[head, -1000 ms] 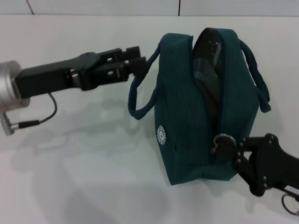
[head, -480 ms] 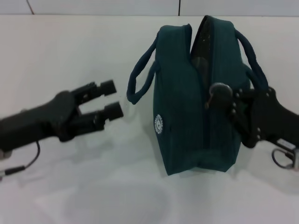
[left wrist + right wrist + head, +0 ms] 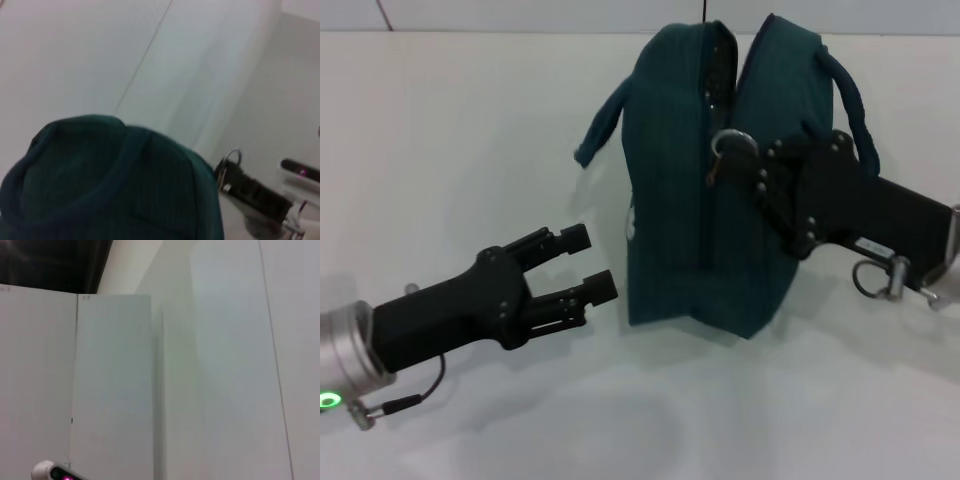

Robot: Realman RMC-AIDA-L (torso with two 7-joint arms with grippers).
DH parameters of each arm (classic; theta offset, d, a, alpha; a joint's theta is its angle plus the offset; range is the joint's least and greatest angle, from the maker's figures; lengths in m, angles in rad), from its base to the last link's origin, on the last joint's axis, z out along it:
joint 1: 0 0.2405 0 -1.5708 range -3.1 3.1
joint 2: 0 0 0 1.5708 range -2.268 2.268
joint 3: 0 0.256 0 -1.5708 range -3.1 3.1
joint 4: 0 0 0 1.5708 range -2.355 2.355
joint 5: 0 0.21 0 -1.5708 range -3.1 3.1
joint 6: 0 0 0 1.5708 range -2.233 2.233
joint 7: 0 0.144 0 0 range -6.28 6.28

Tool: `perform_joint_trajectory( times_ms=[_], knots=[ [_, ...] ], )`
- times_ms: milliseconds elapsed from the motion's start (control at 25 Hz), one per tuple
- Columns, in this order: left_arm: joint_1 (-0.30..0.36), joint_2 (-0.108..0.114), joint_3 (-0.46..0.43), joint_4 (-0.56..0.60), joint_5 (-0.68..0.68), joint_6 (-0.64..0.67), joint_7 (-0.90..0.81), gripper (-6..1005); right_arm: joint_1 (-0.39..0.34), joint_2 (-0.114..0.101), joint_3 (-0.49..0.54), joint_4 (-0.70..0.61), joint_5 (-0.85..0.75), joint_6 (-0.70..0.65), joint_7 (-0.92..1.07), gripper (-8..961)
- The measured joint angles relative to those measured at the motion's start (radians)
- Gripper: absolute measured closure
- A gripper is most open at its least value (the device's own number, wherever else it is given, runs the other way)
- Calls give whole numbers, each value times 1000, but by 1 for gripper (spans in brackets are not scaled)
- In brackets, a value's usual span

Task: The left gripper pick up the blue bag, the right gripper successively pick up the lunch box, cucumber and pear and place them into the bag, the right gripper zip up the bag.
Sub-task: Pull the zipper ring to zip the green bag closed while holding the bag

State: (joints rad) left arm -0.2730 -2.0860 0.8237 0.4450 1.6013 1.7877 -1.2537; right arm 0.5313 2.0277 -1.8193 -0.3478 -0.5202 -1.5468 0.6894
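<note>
The blue bag [image 3: 690, 220] stands upright mid-table, its zipper drawn shut along most of its length, with a narrow gap left at the far top. My right gripper [image 3: 748, 165] reaches in from the right and is shut on the ring zipper pull [image 3: 729, 144] high on the bag. My left gripper [image 3: 592, 262] hangs open beside the bag's lower left side, a little apart from it, holding nothing. The left wrist view looks over the bag's top [image 3: 100, 185]. The lunch box, cucumber and pear are out of view.
The white table [image 3: 470, 130] spreads around the bag. One loop handle [image 3: 605, 120] droops to the left, the other handle [image 3: 845, 90] arches over the right arm. The right wrist view shows mostly pale wall panels [image 3: 115, 390].
The right gripper has drawn the zipper pull up the bag, narrowing the opening. The left gripper moved away from the handle, dropped low and now sits open beside the bag.
</note>
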Motion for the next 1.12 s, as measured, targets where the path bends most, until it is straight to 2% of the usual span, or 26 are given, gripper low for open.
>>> perform_joint_trajectory(
  times_ms=[400, 720, 1120],
  knots=[
    [-49, -6, -7, -114, -51, -113, 82, 117, 28, 0, 5, -4, 5, 18, -1, 948],
    [-105, -6, -1, -128, -74, -123, 80, 119, 29, 0, 5, -6, 6, 23, -1, 948],
    [-139, -6, 0, -154, -75, -147, 72, 124, 30, 0, 5, -12, 13, 33, -1, 948]
  ],
)
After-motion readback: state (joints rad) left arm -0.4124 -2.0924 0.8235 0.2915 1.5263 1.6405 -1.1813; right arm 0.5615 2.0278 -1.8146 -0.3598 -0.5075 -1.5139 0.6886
